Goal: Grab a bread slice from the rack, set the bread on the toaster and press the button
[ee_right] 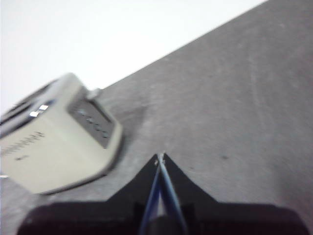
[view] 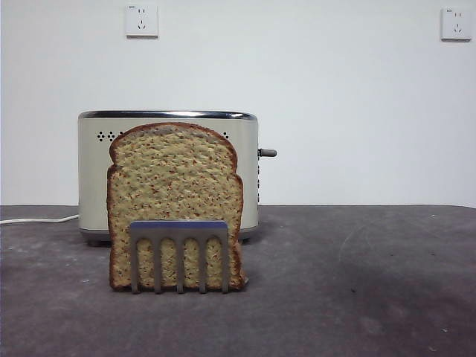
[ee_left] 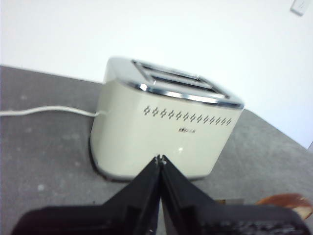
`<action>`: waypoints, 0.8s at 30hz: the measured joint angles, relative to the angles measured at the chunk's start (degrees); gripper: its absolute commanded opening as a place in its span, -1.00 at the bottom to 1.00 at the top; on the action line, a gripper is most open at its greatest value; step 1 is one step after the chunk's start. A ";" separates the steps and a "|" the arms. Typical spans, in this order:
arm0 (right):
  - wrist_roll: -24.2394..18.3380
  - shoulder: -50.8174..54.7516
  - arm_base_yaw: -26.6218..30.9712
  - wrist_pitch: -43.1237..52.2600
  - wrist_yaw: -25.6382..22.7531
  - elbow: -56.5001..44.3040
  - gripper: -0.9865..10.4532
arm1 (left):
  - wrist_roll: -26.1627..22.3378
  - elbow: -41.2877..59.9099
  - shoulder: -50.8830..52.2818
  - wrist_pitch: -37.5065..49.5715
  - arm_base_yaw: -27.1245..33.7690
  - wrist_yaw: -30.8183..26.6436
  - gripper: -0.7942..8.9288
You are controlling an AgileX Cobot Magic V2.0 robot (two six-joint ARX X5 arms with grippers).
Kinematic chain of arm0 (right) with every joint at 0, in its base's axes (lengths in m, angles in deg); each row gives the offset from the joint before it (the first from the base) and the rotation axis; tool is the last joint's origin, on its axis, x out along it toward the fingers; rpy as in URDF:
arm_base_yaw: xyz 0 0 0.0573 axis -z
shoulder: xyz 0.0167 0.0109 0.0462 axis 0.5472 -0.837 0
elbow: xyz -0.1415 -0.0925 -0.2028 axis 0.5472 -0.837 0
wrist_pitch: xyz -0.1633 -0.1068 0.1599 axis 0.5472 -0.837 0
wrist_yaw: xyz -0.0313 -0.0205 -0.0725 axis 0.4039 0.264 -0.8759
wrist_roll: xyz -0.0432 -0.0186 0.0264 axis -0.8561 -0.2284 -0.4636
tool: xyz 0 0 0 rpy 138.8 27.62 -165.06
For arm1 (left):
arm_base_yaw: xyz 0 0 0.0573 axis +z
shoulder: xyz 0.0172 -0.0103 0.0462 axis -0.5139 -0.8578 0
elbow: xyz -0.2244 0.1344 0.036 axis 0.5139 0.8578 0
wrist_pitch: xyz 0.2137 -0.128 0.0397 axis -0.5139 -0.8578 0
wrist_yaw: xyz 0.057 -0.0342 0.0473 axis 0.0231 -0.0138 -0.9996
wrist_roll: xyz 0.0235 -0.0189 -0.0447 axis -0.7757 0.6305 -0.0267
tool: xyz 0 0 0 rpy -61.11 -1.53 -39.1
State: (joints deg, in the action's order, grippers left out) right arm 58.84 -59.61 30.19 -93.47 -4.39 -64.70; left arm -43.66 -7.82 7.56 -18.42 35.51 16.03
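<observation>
The slice of bread (view: 175, 201) stands upright in the low steel rack (view: 178, 230), in front of the cream toaster (view: 93, 178). The dark button (view: 268, 152) sticks out from the toaster's right narrow side. Neither arm shows in the front view. In the left wrist view my left gripper (ee_left: 160, 159) is shut and empty, above and short of the toaster (ee_left: 161, 132), whose two top slots are empty; the bread's crust (ee_left: 288, 201) peeks in at the corner. My right gripper (ee_right: 161, 156) is shut and empty over bare table, with the toaster (ee_right: 54, 147) and button (ee_right: 93, 92) off to one side.
A white power cord (view: 37, 219) runs from the toaster off to the left over the dark grey table (view: 357, 282). Two wall sockets (view: 141, 20) sit high on the white wall behind.
</observation>
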 measured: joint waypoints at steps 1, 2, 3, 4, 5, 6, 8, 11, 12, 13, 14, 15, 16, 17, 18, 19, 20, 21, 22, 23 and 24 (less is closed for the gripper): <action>-0.17 -1.38 0.00 -0.04 0.87 1.57 -0.85 | 0.00 -1.25 0.00 -0.98 0.00 0.00 -0.85; -0.50 -2.71 0.00 -0.20 1.75 2.99 -0.85 | 0.00 -2.32 0.00 -1.79 0.00 0.00 -0.85; -0.94 -4.35 0.00 -0.76 2.80 4.90 -0.85 | 0.00 -3.56 0.00 -2.58 0.00 0.00 -0.85; -1.60 -6.05 0.00 -1.44 3.85 6.95 -0.85 | 0.00 -4.85 0.00 -3.32 0.00 0.02 -0.85; -2.40 -7.80 -0.02 -2.56 4.90 9.11 -0.85 | 0.00 -6.16 -0.11 -4.20 0.00 0.09 -0.85; -3.23 -9.33 -0.02 -3.69 5.86 11.06 -0.85 | 0.00 -7.32 -0.39 -4.85 0.00 0.39 -0.85; -5.44 -12.87 -0.04 -6.43 8.00 15.52 -0.85 | 0.00 -10.05 -1.75 -5.95 0.00 1.77 -0.85; -9.07 -17.90 -0.04 -11.54 10.58 22.23 -0.85 | -0.20 -14.19 -5.20 -7.96 0.00 4.79 -0.85; -10.14 -19.34 -0.04 -13.16 10.93 24.33 -0.85 | -0.57 -15.52 -6.51 -8.76 0.00 5.77 -0.85; -11.45 -20.90 -0.07 -15.12 11.45 26.69 -0.85 | -1.01 -17.09 -8.15 -9.73 0.00 7.02 -0.85; -12.61 -22.10 -0.04 -16.66 12.15 28.61 -0.85 | -1.49 -18.51 -9.55 -10.62 0.00 8.11 -0.85; -14.03 -23.47 -0.07 -18.58 13.11 30.80 -0.85 | -2.27 -20.22 -11.28 -11.69 0.00 9.44 -0.85; -15.43 -24.72 -0.07 -20.55 14.16 33.03 -0.85 | -3.23 -21.99 -13.05 -12.72 0.00 10.78 -0.85; -16.90 -25.90 -0.07 -22.36 14.86 35.17 -0.85 | -4.33 -23.87 -14.88 -13.90 0.00 12.09 -0.85; -18.10 -26.93 -0.22 -24.00 15.12 36.89 -0.85 | -5.33 -25.51 -16.46 -14.93 0.00 13.20 -0.85; -19.82 -28.17 -0.46 -26.36 15.30 39.21 -0.85 | -6.84 -27.69 -18.51 -16.52 -0.02 14.69 -0.85; -21.16 -29.03 -0.61 -28.09 15.32 40.92 -0.85 | -8.09 -29.35 -20.02 -17.90 -0.04 15.76 -0.85; -22.51 -29.81 -0.85 -29.79 15.32 42.45 -0.85 | -9.42 -31.04 -21.49 -19.34 -0.09 16.72 -0.85; -24.06 -30.71 -1.07 -31.80 15.32 44.09 -0.85 | -11.13 -33.05 -23.17 -21.33 -0.26 17.62 -0.85; -25.57 -31.58 -1.33 -33.92 15.32 45.66 -0.85 | -13.00 -34.97 -24.74 -23.39 -0.57 18.27 -0.85; -26.71 -32.28 -1.64 -35.54 15.32 46.80 -0.85 | -14.64 -36.61 -26.01 -25.31 -0.92 18.64 -0.85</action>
State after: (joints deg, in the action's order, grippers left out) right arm 32.13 -91.89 28.55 -129.01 10.93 -17.90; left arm -58.31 -44.43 -18.45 -43.73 34.59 34.68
